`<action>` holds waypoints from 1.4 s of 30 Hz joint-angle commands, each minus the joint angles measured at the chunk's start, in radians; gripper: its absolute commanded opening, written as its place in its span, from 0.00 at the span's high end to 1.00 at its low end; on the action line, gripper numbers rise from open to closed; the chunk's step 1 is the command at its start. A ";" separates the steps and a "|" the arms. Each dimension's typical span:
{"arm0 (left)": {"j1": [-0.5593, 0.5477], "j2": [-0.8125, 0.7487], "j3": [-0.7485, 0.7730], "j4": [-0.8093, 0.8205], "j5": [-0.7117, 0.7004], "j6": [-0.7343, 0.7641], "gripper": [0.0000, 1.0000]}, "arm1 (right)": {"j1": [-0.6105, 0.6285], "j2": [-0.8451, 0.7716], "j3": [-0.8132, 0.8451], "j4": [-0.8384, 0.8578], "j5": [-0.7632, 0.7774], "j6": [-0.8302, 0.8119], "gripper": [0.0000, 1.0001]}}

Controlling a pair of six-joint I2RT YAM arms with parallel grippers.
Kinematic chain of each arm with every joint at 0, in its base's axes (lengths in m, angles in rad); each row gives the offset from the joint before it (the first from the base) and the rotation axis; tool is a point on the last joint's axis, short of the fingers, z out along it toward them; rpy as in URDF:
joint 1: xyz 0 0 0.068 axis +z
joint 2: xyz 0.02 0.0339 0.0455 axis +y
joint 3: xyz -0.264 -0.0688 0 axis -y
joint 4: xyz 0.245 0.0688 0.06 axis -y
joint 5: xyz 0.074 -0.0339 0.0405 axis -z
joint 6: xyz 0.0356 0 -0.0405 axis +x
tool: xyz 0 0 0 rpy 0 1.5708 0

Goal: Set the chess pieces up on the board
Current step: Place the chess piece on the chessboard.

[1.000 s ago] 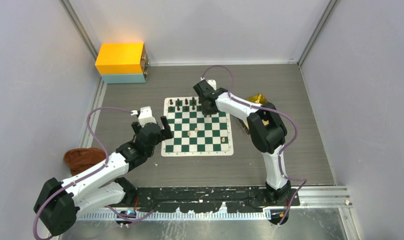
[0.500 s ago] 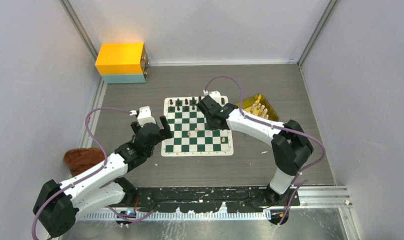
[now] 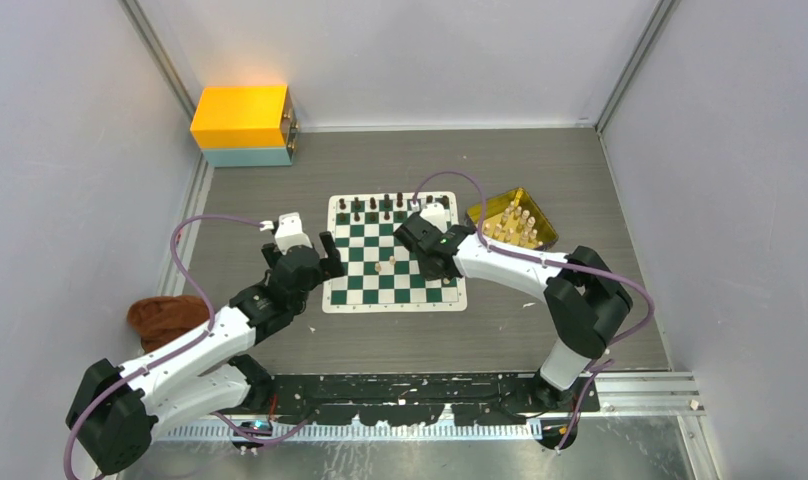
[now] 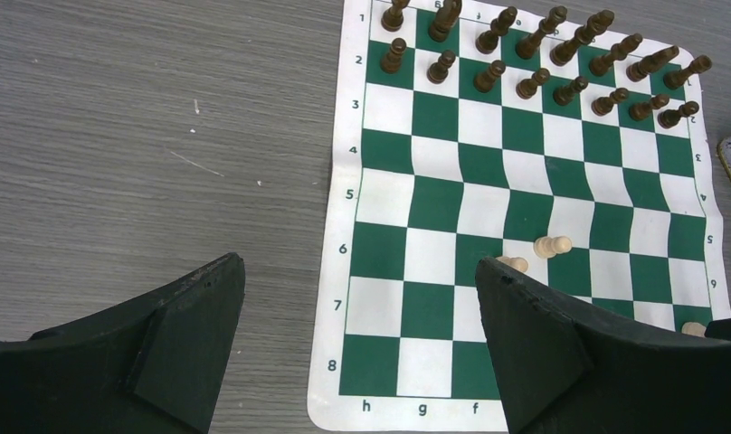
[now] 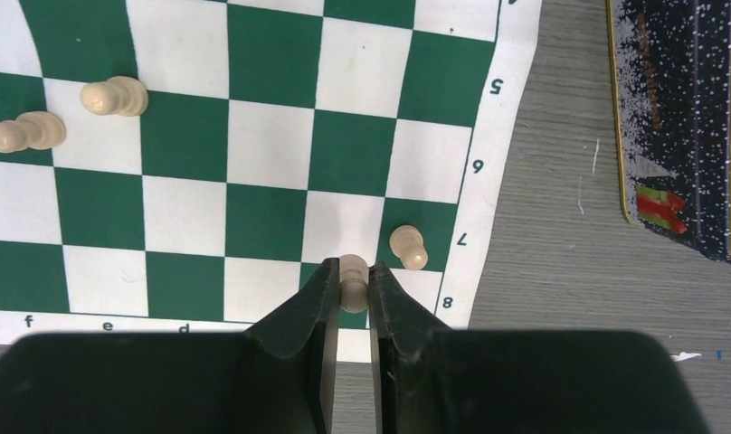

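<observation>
The green-and-white board lies mid-table. Two rows of dark chess pieces stand along its far edge, also seen from above. Three cream pieces stand on the board. My right gripper is shut on a cream pawn over the board's near right corner, beside the cream pawn on row 7. From above the right gripper is over the board's right half. My left gripper is open and empty over the board's left edge.
A gold tray holding several cream pieces stands right of the board; its dark wall shows in the right wrist view. An orange box sits at the back left. A brown cloth lies by the left wall.
My right gripper has moved from the board's far edge toward its near right corner, the elbow swinging out to the right. The left arm has not moved.
</observation>
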 commanded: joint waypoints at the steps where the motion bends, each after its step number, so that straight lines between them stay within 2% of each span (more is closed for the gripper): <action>1: 0.000 0.003 -0.003 0.040 -0.029 -0.008 0.02 | 0.009 -0.040 -0.011 0.031 0.036 0.032 1.00; 32: 0.000 0.013 -0.011 0.052 -0.032 -0.001 0.01 | 0.011 0.073 -0.019 0.107 0.007 0.026 1.00; 42: 0.000 0.026 -0.011 0.059 -0.030 -0.001 0.01 | 0.009 0.079 -0.039 0.125 0.004 0.033 0.96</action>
